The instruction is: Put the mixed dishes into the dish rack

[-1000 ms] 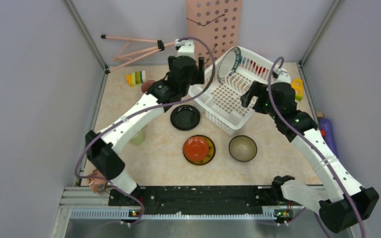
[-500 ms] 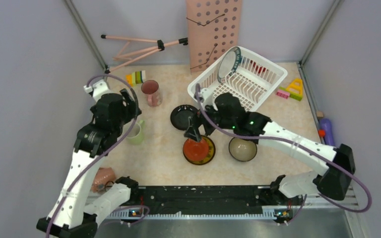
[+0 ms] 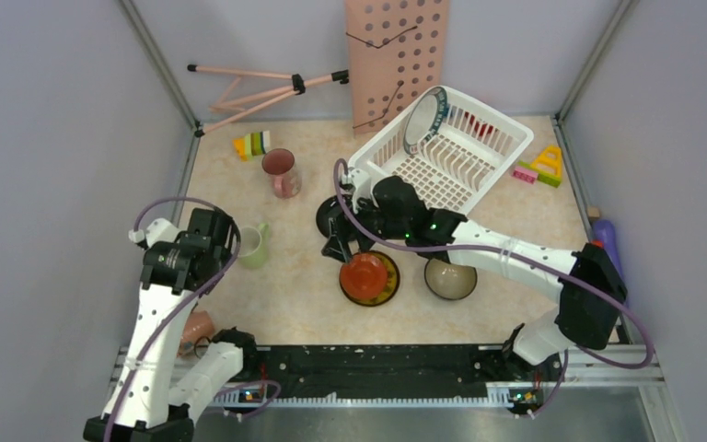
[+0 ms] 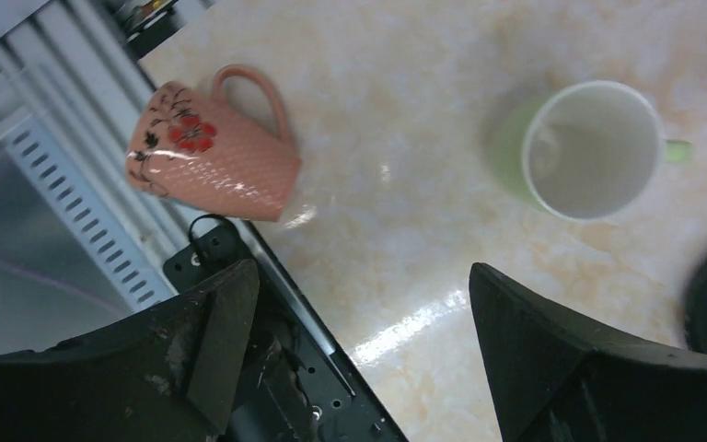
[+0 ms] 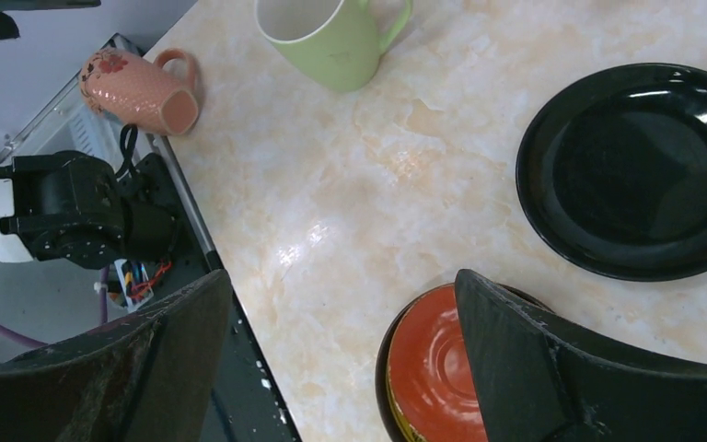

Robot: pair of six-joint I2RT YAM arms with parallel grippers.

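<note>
The left end effector [image 4: 357, 308] hangs open and empty over the bench. The pink cup [image 4: 210, 157] lies on its side beyond 1 finger, and the light green mug [image 4: 589, 152] stands upright beyond the other. The right end effector [image 5: 342, 290], also open and empty, hovers with the red plate [image 5: 433, 368] partly beneath 1 finger and the black plate [image 5: 640, 170] near. The dish rack [image 3: 442, 166] sits behind it.

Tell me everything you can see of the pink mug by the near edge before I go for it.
The pink mug looks ceramic, with a fine quilted texture, a red flower print with dark stems and a loop handle. It lies on its side on the table at the near left edge, close to the metal rail. Nothing grips it, and it looks intact.
</note>
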